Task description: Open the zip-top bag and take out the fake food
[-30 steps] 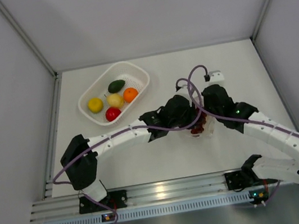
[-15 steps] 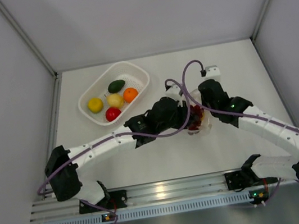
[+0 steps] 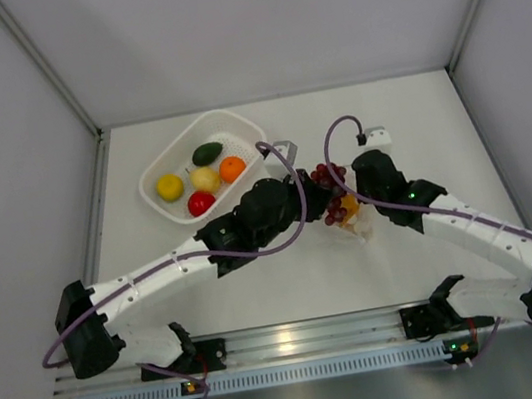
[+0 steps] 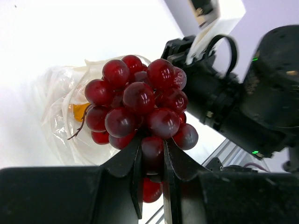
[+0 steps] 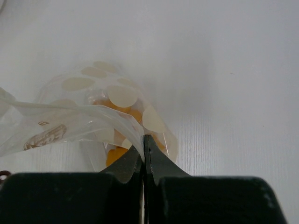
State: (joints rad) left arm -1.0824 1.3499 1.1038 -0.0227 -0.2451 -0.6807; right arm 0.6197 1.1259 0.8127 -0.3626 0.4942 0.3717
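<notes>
My left gripper (image 4: 152, 156) is shut on the dark red grape bunch (image 4: 140, 105) and holds it above the table, just left of the zip-top bag (image 3: 356, 221). The bunch also shows in the top view (image 3: 328, 190). My right gripper (image 5: 145, 142) is shut on the bag's edge. The clear bag with white dots (image 5: 103, 107) is held up by its edge and still holds a small orange-yellow piece (image 5: 114, 151). The white basket (image 3: 244, 127) at the back left holds the avocado (image 3: 206, 153), two lemons (image 3: 170, 186), the orange (image 3: 232, 168) and the red apple (image 3: 201, 203).
White walls close in the table on three sides. A metal rail (image 3: 289, 343) runs along the near edge by the arm bases. The two arms meet near the table's middle, with purple cables (image 3: 336, 133) looping above them.
My left gripper has pulled the grape bunch out of the bag and moved it up and to the left. My right gripper has kept its hold on the bag's edge.
</notes>
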